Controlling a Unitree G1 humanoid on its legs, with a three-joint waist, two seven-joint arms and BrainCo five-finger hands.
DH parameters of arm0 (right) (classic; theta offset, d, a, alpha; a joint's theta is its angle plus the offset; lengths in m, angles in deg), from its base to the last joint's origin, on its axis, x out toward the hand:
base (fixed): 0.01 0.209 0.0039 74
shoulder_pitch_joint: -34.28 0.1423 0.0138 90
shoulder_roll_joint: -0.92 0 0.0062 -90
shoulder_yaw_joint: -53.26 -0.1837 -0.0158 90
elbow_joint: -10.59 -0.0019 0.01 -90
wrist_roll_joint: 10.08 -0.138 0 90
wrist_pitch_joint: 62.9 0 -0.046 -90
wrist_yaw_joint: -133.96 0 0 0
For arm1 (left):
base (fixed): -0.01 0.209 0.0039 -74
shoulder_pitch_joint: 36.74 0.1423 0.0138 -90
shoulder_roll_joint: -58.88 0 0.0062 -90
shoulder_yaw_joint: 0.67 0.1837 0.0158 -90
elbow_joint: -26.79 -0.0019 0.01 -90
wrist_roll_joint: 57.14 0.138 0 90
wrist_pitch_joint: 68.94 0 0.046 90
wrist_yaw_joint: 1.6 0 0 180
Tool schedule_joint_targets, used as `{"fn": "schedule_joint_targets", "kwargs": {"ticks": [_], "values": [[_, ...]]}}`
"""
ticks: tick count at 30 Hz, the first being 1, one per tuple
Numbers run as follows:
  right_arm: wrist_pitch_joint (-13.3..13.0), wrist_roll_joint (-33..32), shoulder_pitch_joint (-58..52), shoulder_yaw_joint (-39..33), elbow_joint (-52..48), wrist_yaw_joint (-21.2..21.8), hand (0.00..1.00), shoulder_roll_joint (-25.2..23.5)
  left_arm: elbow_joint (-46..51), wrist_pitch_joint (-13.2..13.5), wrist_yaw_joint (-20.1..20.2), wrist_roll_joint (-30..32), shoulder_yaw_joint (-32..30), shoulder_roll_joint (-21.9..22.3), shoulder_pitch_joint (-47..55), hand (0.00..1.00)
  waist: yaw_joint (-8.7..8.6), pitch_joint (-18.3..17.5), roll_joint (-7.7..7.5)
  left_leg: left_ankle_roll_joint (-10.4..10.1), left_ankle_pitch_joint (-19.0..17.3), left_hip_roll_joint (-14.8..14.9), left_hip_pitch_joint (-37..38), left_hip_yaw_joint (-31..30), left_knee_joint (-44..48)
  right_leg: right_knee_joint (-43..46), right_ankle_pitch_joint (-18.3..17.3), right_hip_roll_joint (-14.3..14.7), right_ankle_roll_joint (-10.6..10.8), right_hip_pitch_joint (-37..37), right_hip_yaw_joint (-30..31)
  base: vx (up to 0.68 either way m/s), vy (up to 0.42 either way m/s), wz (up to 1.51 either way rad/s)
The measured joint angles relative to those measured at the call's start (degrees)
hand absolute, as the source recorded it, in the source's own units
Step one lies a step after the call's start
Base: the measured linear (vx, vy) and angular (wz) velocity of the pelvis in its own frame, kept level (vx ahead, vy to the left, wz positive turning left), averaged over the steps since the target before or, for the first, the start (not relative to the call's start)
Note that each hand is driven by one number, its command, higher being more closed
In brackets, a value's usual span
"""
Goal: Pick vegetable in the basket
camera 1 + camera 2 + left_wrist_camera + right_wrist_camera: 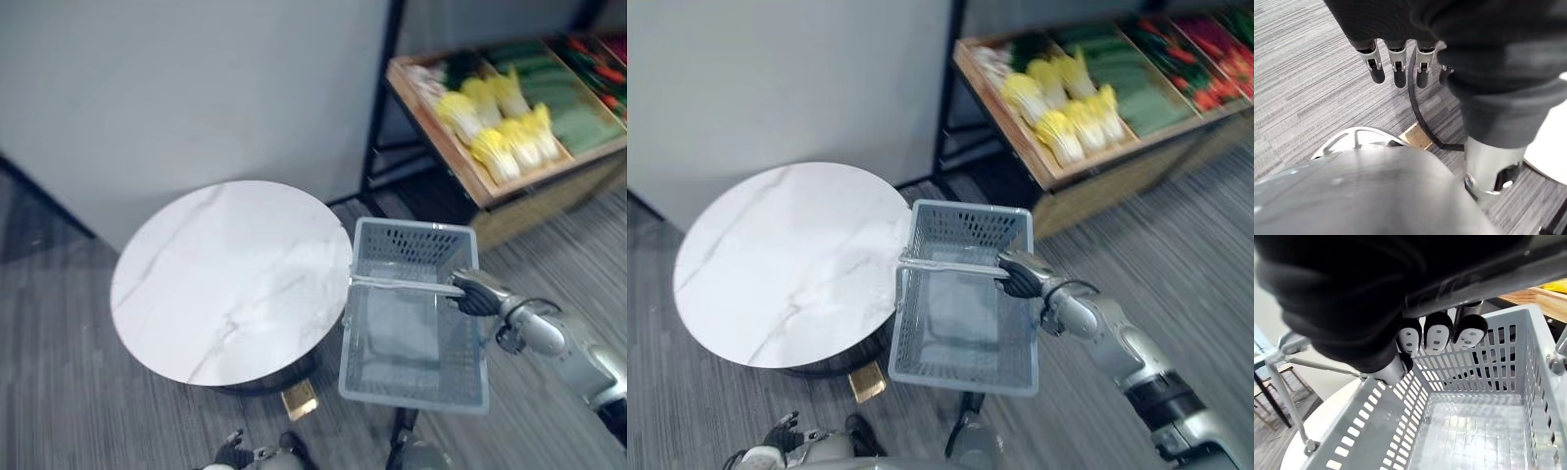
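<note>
A grey plastic basket (pixel 411 399) hangs just right of the round table, empty inside. My right hand (pixel 477 294) is shut on its thin wire handle (pixel 397 284) at the right end. In the right wrist view the curled fingers (pixel 1437 335) sit above the slotted basket wall (pixel 1484 352). The vegetables lie on a wooden shelf at the back right: yellow-white cabbages (pixel 505 132), green ones (pixel 563 98) and red ones (pixel 1205 49). My left hand (pixel 1396 63) hangs low over the floor with straight fingers, and holds nothing.
A round white marble table (pixel 230 279) stands at left, its edge touching or nearly touching the basket. A grey wall panel rises behind it. The wooden shelf (pixel 460 166) has a black post beside it. A small tan block (pixel 300 399) lies on the floor.
</note>
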Motion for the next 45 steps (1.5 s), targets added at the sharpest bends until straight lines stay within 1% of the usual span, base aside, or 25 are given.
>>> {"fn": "schedule_joint_targets", "kwargs": {"ticks": [2, 3, 6, 9, 10, 11, 12, 13, 15, 18, 19, 21, 22, 23, 24, 25, 26, 27, 29, 31, 37, 39, 42, 44, 45], "values": [[-0.43, -0.01, 2.39, 1.24, 2.29, -0.01, 1.00, -1.18, -0.18, -0.13, 0.28, 0.00, 0.62, -0.69, 0.26, 0.00, 0.78, -0.24, -0.46, 0.46, -0.12, -0.59, 3.04, 5.86, -1.54, 7.73, -1.74, -1.62, -1.52, 4.49, -4.67, -0.03, 0.201, -1.66], [-0.32, 0.03, 4.54, 1.23, 3.17, -0.03, 1.00, -2.32, -0.24, -0.19, 0.41, -0.02, 0.85, -0.72, 0.19, 0.00, 1.72, -0.62, -1.03, 0.40, -0.08, -0.79, 4.61, 10.48, -2.23, 9.13, -3.46, -1.60, -0.44, 7.28, -5.14, -0.06, 0.150, -1.78], [-0.19, -0.04, 7.51, 1.19, 3.83, -0.71, 1.00, -3.16, -0.30, -0.08, 0.62, -0.03, 0.44, -0.40, 0.02, 0.00, 1.75, -0.84, -1.03, 0.76, 0.36, -0.93, 4.78, 17.41, -2.97, 9.66, -5.19, -1.73, 2.08, 10.29, -5.16, -0.10, 0.096, -1.46], [-0.18, -0.02, 9.01, 3.43, 4.08, -1.63, 1.00, -4.03, -1.41, -0.20, 1.22, -0.49, -3.47, 0.55, 0.02, 0.00, 2.73, -0.97, -1.15, 1.13, 2.15, -0.51, 4.75, 28.39, -3.78, -0.62, -7.45, -0.52, 5.81, 12.87, -7.77, -0.13, -0.044, -1.63], [-0.19, 0.01, 9.53, 4.19, 4.29, -1.64, 1.00, -4.14, -1.55, -0.25, 1.26, -0.62, -4.11, 0.67, -0.02, 0.00, 3.17, -0.98, -1.17, 1.26, 2.67, -0.34, 4.72, 30.23, -3.86, -3.50, -7.49, 0.17, 5.92, 12.70, -8.22, -0.17, -0.190, -1.59], [-0.18, 0.06, 10.52, 5.74, 5.11, -1.65, 1.00, -4.41, -2.07, -0.33, 1.28, -0.87, -5.32, 1.11, 0.00, 0.00, 3.29, -1.03, -1.12, 1.17, 3.67, 0.16, 4.72, 33.42, -3.96, -9.06, -7.80, 2.43, 6.41, 12.77, -8.65, -0.19, -0.262, -1.39], [-0.15, 0.20, 10.51, 6.01, 6.60, -1.65, 1.00, -5.11, -2.27, -0.36, 1.20, -1.05, -6.09, 1.54, 0.08, 0.00, 3.40, -1.29, -0.08, 1.17, 4.72, 1.58, 4.68, 35.60, -3.77, -13.52, -5.80, 5.14, 8.89, 12.83, -7.49, -0.18, -0.283, -1.16], [0.01, 0.35, 10.32, 6.15, 7.59, -1.64, 1.00, -5.35, -2.42, -0.37, 1.22, -1.11, -6.22, 1.74, 0.13, 0.00, 3.08, -1.51, 0.56, 1.02, 5.25, 2.54, 4.57, 35.84, -3.48, -15.23, -4.95, 6.65, 8.27, 12.99, -7.17, -0.13, -0.288, -0.72], [1.08, 1.95, 8.25, 5.94, 9.95, -1.68, 1.00, -5.26, -2.04, -0.33, 1.21, -1.15, -6.23, 2.25, 0.15, 0.00, 2.37, -2.22, 2.16, 0.91, 6.60, 7.15, 4.88, 35.18, 0.21, -18.88, -3.88, 10.67, 6.98, 14.63, -7.08, -0.10, -0.282, -0.23], [1.80, 2.44, 7.11, 5.78, 12.48, -1.65, 1.00, -5.20, -1.80, -0.35, 1.20, -1.13, -6.70, 2.44, 0.28, 0.00, 2.34, -2.49, 3.03, 0.93, 7.95, 12.75, 5.16, 31.67, 7.60, -19.56, -4.09, 12.81, 5.64, 15.83, -7.01, -0.09, -0.121, -0.13], [1.84, 2.44, 6.93, 5.78, 14.26, -1.64, 1.00, -5.18, -1.56, -0.35, 1.16, -1.13, -6.77, 2.43, 0.53, 0.00, 2.33, -2.46, 3.06, 0.63, 9.81, 14.71, 5.20, 28.51, 11.12, -19.51, -4.30, 12.86, 5.25, 16.45, -6.40, -0.08, -0.070, -0.31], [1.90, 2.40, 6.91, 5.66, 16.45, -1.69, 1.00, -5.48, -0.05, -0.26, 1.04, -1.14, -6.79, 2.87, 1.93, 0.00, 3.22, -2.14, 3.32, -0.33, 13.53, 17.11, 4.18, 16.78, 17.49, -19.72, -4.14, 12.53, 4.67, 17.57, -2.64, -0.06, -0.055, -0.65], [1.89, 2.40, 6.94, 5.66, 16.91, -1.70, 1.00, -5.69, 0.27, 0.21, 0.89, -1.31, -6.97, 3.09, 2.51, 0.00, 3.71, -1.69, 2.58, -2.28, 12.89, 16.50, 2.31, 11.17, 18.62, -19.77, -4.20, 12.02, 4.57, 17.75, -1.09, -0.03, 0.020, -0.87], [1.89, 2.41, 7.45, 5.71, 18.04, -1.84, 1.00, -5.90, 0.87, 0.39, 0.72, -1.45, -6.81, 3.59, 2.68, 0.00, 3.79, -1.56, 3.08, -7.05, 8.14, 12.32, -0.47, -0.95, 18.58, -19.76, -4.19, 10.92, 4.57, 17.32, 1.99, -0.03, 0.050, -1.08], [1.89, 2.42, 7.89, 5.93, 18.88, -1.84, 1.00, -6.21, 0.89, 0.68, 0.61, -2.81, -6.64, 4.58, 2.76, 0.00, 4.37, -1.54, 3.91, -7.65, 5.26, 7.75, -2.31, -10.75, 15.83, -19.81, -3.59, 10.42, 4.56, 16.21, 4.65, -0.04, 0.111, -1.18], [1.84, 2.41, 8.11, 6.30, 19.38, -1.85, 1.00, -6.30, 0.92, 0.86, 0.49, -3.09, -6.57, 5.04, 2.98, 0.00, 4.79, -1.58, 4.27, -7.70, 4.38, 5.38, -2.59, -14.60, 13.30, -19.90, -3.20, 10.49, 4.71, 15.50, 6.28, -0.03, 0.165, -1.35], [1.62, 2.39, 8.34, 7.07, 20.34, -1.84, 1.00, -6.41, 1.30, 1.09, 0.38, -3.37, -6.53, 5.76, 3.51, 0.00, 5.14, -1.64, 4.79, -8.07, 4.22, 1.55, -2.72, -20.52, 6.97, -20.29, -2.27, 11.03, 4.93, 14.28, 9.02, 0.00, 0.226, -1.16], [1.55, 2.38, 8.34, 7.42, 20.42, -1.83, 1.00, -6.32, 2.04, 1.06, 0.37, -3.37, -5.83, 5.86, 3.94, 0.00, 5.01, -1.57, 5.51, -8.95, 6.96, -0.77, -2.51, -24.52, 0.49, -20.17, -1.67, 11.90, 5.49, 13.12, 10.82, 0.03, 0.202, -1.02], [1.26, 2.36, 8.37, 7.37, 20.46, -1.85, 1.00, -6.72, 2.15, 1.05, 0.47, -3.34, -4.85, 5.43, 3.95, 0.00, 4.41, -1.39, 5.60, -9.40, 6.73, -2.25, -0.28, -24.69, -5.57, -20.58, -0.76, 12.24, 6.83, 11.63, 12.89, 0.09, 0.187, -0.52], [1.18, 2.38, 8.40, 7.00, 20.99, -1.85, 1.00, -6.75, 2.69, 1.06, 0.64, -3.34, -4.19, 4.53, 3.74, 0.00, 4.21, -0.70, 4.32, -9.36, 6.75, -3.99, 0.19, -24.19, -8.47, -21.44, 0.56, 11.25, 7.83, 10.67, 13.62, 0.06, 0.172, -0.14], [0.95, 4.04, 5.56, 1.16, 22.30, -2.15, 1.00, -7.45, 3.18, 0.95, 0.87, -2.67, -1.78, 4.28, 3.60, 0.00, 3.63, -0.47, 4.16, -8.20, 7.52, -10.14, 2.34, -24.24, -11.51, -22.88, 2.54, 6.53, 10.93, 11.69, 14.87, 0.02, 0.149, 0.00], [0.85, 4.04, 4.09, 0.42, 22.33, -2.59, 1.00, -7.79, 3.16, 0.96, 0.87, -2.53, -0.74, 3.94, 3.60, 0.00, 3.57, -0.46, 4.15, -7.99, 7.43, -10.84, 3.13, -24.18, -12.82, -22.60, 2.66, 6.08, 11.12, 11.50, 15.19, -0.01, 0.082, -0.10], [0.60, 4.05, 2.74, 0.43, 22.29, -2.60, 1.00, -8.41, 3.12, 0.97, 0.90, -2.22, -0.18, 3.36, 3.55, 0.00, 3.62, -0.45, 4.18, -6.30, 6.40, -11.29, 3.66, -24.12, -14.71, -19.11, 2.53, 6.09, 11.03, 8.62, 16.56, -0.03, 0.081, -0.20], [0.59, 4.06, 1.53, 0.19, 22.27, -2.60, 1.00, -8.29, 2.86, 0.95, 0.88, -2.21, 1.11, 2.91, 3.43, 0.00, 3.20, -0.35, 4.24, -5.18, 5.69, -11.54, 3.83, -24.25, -15.24, -14.07, 1.94, 5.06, 10.12, 6.14, 16.65, -0.04, 0.078, -0.09], [0.70, 4.12, 0.49, -0.42, 22.27, -2.59, 1.00, -8.33, 2.52, 0.92, 0.83, -2.17, 1.79, 2.90, 3.43, 0.00, 3.03, -0.08, 4.60, -4.38, 4.85, -11.67, 4.95, -24.26, -15.95, -8.20, 1.79, 4.05, 9.89, 4.15, 16.97, -0.03, 0.075, -0.01]]}}
